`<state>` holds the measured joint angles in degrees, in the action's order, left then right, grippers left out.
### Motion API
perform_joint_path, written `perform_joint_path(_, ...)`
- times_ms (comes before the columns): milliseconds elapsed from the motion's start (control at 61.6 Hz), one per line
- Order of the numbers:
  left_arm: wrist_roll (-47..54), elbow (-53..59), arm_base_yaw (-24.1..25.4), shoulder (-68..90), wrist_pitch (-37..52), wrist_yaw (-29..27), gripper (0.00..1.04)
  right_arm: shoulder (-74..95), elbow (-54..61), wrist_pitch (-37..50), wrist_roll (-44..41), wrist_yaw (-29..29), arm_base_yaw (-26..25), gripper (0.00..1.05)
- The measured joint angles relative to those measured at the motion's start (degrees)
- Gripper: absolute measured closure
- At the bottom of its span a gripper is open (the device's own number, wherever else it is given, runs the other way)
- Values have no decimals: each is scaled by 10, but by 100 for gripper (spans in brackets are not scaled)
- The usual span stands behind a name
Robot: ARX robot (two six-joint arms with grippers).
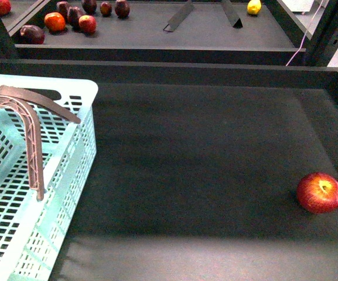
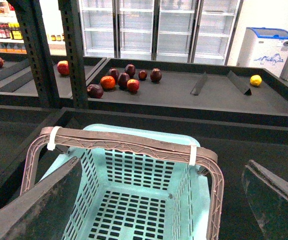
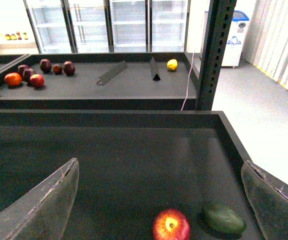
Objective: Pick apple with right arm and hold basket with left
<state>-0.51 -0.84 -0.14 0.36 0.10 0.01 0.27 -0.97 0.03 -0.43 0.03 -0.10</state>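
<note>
A glossy red apple [image 3: 171,225] with a yellow patch around its stem lies on the matte black floor of a display tray [image 1: 215,146], in line with the gap of the right gripper [image 3: 159,165]. The jaws are spread wide and hold nothing. Just beside the apple, towards the tray's side wall, sits a dark green oval fruit [image 3: 223,218]. Except for a basket to the left, the rest of the tray floor is bare, bounded by low raised walls.

The left gripper [image 2: 162,162] also stands wide open and empty, poised over a pale mint plastic basket [image 1: 81,146]. The basket has slotted grid walls, and its curved, ribbed brown handle [image 2: 129,142] spans the gap between the jaws. Two white bands [image 2: 192,152] wrap the handle.

Beyond both grippers, a second black tray holds a cluster of dark red fruits [image 3: 34,75] and a small yellow lemon [image 3: 171,64]. Further back stand glass-door coolers [image 2: 158,25] and a white chest freezer [image 2: 266,47] with a blue lid. Its marking is too small to read.
</note>
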Motion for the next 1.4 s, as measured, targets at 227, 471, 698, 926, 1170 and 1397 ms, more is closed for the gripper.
perform_joint_path(227, 0, 0, 0, 0, 0, 0, 7, 0, 0, 0, 0, 0, 0, 9)
perform_joint_path(471, 0, 0, 0, 0, 0, 0, 7, 0, 0, 0, 0, 0, 0, 9)
perform_joint_path(698, -255, -106, 78, 231, -135, 129, 7, 0, 0, 0, 0, 0, 0, 9)
perform_joint_path(926, -478, -179, 167, 499, 84, 228, 7, 0, 0, 0, 0, 0, 0, 9)
perform_joint_path(1170, -616, -300, 123, 784, 183, 182, 7, 0, 0, 0, 0, 0, 0, 9)
perform_joint_path(1397, -666, -382, 80, 912, 189, 133, 7, 0, 0, 0, 0, 0, 0, 9)
